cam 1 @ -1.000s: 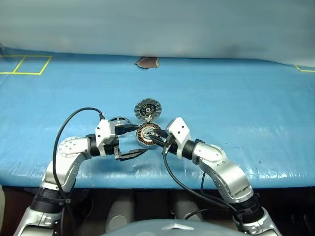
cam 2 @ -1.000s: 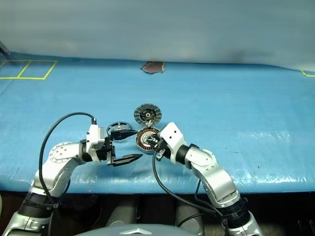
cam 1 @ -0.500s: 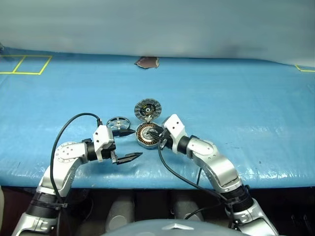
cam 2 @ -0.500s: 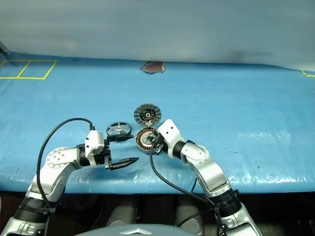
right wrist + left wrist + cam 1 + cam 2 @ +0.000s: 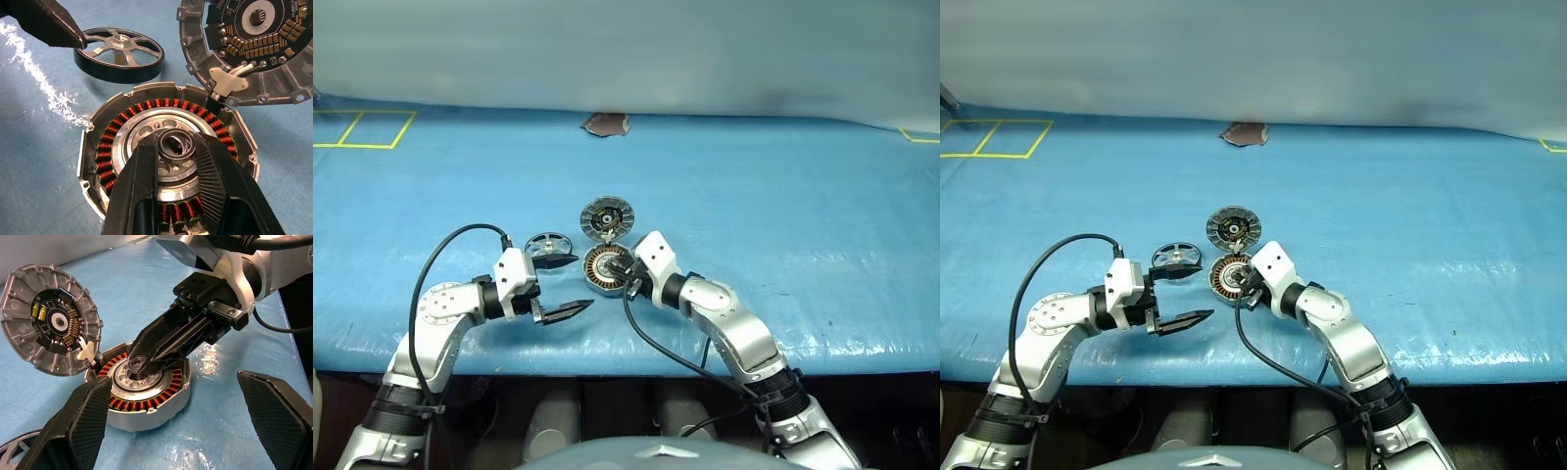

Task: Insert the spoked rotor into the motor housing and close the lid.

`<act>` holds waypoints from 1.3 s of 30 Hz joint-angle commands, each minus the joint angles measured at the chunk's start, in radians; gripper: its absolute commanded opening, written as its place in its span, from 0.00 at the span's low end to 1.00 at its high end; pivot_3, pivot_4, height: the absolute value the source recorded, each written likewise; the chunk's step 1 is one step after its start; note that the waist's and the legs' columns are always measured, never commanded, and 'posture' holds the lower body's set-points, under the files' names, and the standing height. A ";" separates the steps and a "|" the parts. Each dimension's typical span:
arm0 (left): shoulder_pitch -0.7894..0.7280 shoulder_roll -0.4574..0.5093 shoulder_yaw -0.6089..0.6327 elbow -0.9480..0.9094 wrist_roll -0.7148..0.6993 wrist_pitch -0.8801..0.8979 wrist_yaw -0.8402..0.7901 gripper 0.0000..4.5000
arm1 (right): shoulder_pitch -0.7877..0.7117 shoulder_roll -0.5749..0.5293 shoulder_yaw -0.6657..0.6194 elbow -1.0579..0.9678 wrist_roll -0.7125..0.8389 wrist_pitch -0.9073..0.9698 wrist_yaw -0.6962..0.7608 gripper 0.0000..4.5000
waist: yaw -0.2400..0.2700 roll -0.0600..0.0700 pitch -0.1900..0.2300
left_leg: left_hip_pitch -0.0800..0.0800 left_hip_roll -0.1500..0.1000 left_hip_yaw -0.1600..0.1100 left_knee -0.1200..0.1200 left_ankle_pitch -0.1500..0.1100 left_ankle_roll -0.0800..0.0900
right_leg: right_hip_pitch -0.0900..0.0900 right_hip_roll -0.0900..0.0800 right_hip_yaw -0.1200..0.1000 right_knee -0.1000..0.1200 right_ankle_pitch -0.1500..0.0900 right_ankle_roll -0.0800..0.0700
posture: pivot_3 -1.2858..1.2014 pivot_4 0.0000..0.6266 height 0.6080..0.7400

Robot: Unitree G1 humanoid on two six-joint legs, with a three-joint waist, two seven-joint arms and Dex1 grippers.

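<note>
Near the front edge of the blue-covered table [image 5: 783,196], about midway along it, I see the motor housing [image 5: 603,269] sitting upright with its ring of copper windings [image 5: 146,106] exposed. My right gripper [image 5: 175,147] reaches into the housing from the right side, and its two black fingers are nearly together, pinched on a small dark ring [image 5: 176,142] that sits at the housing's central hub. The lid [image 5: 607,216] lies swung open on the far side of the housing, joined at the rim by a pale clip [image 5: 226,83], with its circuit board side facing up. Just to the left of the housing, close to it but not touching, the spoked rotor [image 5: 549,247] lies flat on the table. My left gripper [image 5: 568,284] hangs close to the front edge with its fingers spread wide and nothing between them; one fingertip [image 5: 79,43] is right at the rotor's rim, though I cannot tell whether it touches. Far back near the rear edge lies a small brownish scrap [image 5: 605,123], and yellow tape lines [image 5: 362,129] mark the table's rear left corner.
</note>
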 commanded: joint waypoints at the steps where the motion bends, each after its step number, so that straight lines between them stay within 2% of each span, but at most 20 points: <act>1: -0.009 0.003 0.012 -0.007 0.000 -0.023 0.000 1.00 | -0.014 0.010 0.002 -0.018 -0.003 -0.019 0.001 0.17 | 0.000 0.000 0.000 | 0.000 0.000 0.000 0.000 0.000 0.000 | 0.000 0.000 0.000 0.000 0.000 0.000 | 0.52 0.24 1.00; 29: -0.010 -0.003 0.007 0.005 0.013 -0.041 0.013 1.00 | -0.024 0.007 0.013 0.003 -0.009 -0.015 0.022 0.17 | 0.000 0.000 0.000 | 0.000 0.000 0.000 0.000 0.000 0.000 | 0.000 0.000 0.000 0.000 0.000 0.000 | 0.52 0.24 1.00; 30: -0.011 -0.002 0.007 0.006 0.014 -0.043 0.012 1.00 | -0.023 0.007 0.014 -0.001 -0.008 -0.015 0.025 0.33 | 0.000 0.000 0.000 | 0.000 0.000 0.000 0.000 0.000 0.000 | 0.000 0.000 0.000 0.000 0.000 0.000 | 0.52 0.24 1.00; 32: -0.011 -0.002 0.007 0.006 0.013 -0.043 0.011 1.00 | -0.023 0.007 0.016 -0.005 -0.020 -0.025 0.018 0.46 | 0.000 0.000 0.000 | 0.000 0.000 0.000 0.000 0.000 0.000 | 0.000 0.000 0.000 0.000 0.000 0.000 | 0.52 0.24 1.00; 39: -0.016 -0.003 0.003 0.011 0.016 -0.046 0.011 1.00 | -0.027 0.015 0.006 -0.033 -0.019 -0.033 0.018 0.46 | 0.000 0.000 0.000 | 0.000 0.000 0.000 0.000 0.000 0.000 | 0.000 0.000 0.000 0.000 0.000 0.000 | 0.52 0.24 1.00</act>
